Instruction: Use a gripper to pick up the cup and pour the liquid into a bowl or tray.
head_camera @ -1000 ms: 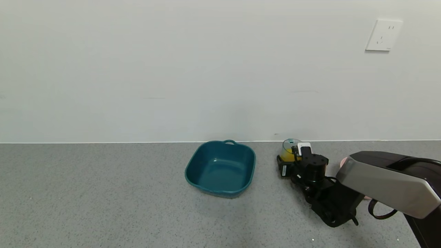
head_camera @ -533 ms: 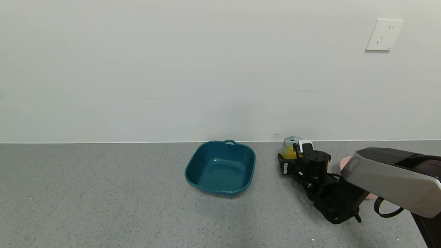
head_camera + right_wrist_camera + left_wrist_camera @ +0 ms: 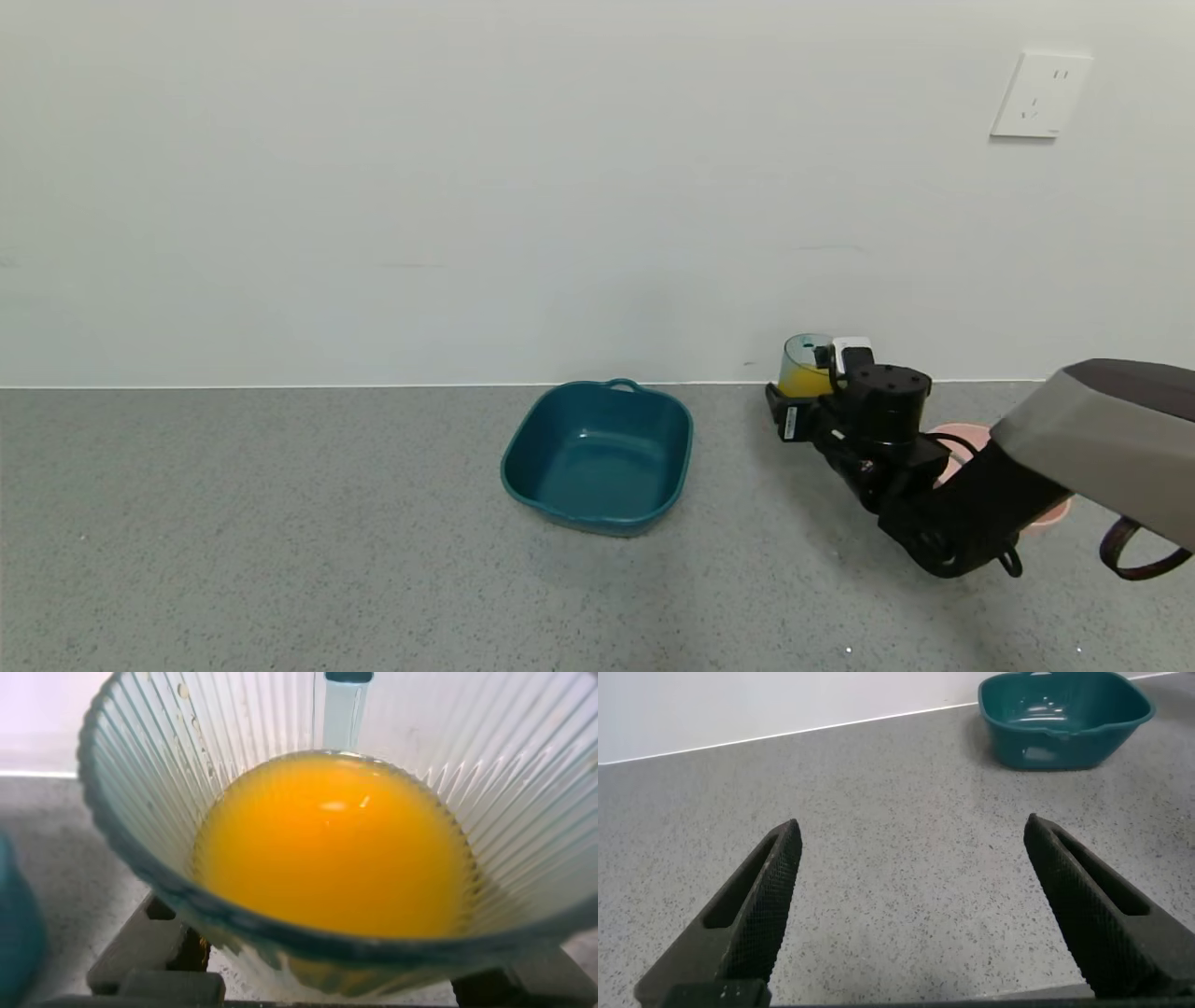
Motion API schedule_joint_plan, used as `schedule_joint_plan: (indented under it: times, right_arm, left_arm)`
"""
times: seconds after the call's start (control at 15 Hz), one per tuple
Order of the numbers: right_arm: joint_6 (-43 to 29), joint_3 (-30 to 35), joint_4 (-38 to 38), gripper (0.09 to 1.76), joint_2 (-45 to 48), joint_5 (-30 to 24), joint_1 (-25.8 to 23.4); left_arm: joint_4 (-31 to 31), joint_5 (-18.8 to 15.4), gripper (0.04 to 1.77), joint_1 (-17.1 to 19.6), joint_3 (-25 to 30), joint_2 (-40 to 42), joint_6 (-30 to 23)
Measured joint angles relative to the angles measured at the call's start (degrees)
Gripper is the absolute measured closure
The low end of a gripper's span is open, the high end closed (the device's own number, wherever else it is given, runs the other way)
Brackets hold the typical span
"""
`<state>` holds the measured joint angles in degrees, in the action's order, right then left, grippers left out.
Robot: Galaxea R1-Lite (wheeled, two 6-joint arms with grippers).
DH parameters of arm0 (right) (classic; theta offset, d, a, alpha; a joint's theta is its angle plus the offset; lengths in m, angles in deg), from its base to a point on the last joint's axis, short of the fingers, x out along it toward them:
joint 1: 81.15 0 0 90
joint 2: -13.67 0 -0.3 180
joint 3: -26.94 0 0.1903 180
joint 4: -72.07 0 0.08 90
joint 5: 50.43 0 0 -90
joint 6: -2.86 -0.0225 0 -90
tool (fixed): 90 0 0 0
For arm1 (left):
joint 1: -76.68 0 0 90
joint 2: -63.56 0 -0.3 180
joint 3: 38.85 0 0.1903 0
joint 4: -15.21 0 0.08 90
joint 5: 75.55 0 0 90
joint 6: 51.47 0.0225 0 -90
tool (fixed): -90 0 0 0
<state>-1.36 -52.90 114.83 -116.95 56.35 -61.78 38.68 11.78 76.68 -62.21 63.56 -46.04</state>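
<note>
The right end effector (image 3: pixel 810 392) is clamped on the cup (image 3: pixel 805 365), one finger on either side of its lower wall, and holds it above the tabletop (image 3: pixel 280 523) near the back wall. The cup hangs between the teal tray (image 3: pixel 597 457) and the pink bowl (image 3: pixel 966 439), which is partly hidden behind the arm. The left end effector (image 3: pixel 910 915) sits idle over bare tabletop well away from the work, its fingers spread wide with nothing between them.

The cup stands upright, long axis vertical, mouth up, tapering toward the base. The right wrist view looks into it: the orange liquid (image 3: pixel 332 840) fills it to about half and lies level.

The cup looks like thin ribbed plastic, so probably light even with its load, and likely to flex if squeezed hard. The ribs should help the grip, though the taper could let it slip downward under a loose hold. A hold low on the wall, as here, keeps the rim free for pouring. The liquid will slosh with sudden moves, so a slow carry toward the bowl seems wise.
</note>
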Motion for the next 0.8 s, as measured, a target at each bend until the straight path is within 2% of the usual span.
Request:
schedule_joint_plan:
  times: [0.4,0.8]
  right_arm:
    - [0.67,2.23,-5.42,0.48,10.17,-0.85,-1.57]
    - [2.27,5.47,-7.66,0.48,17.7,-5.44,-7.28]
  left_arm:
    - [0.0,-0.02,0.09,0.0,0.0,0.0,0.0]
    - [-0.02,-0.02,0.09,0.05,0.0,0.0,0.02]
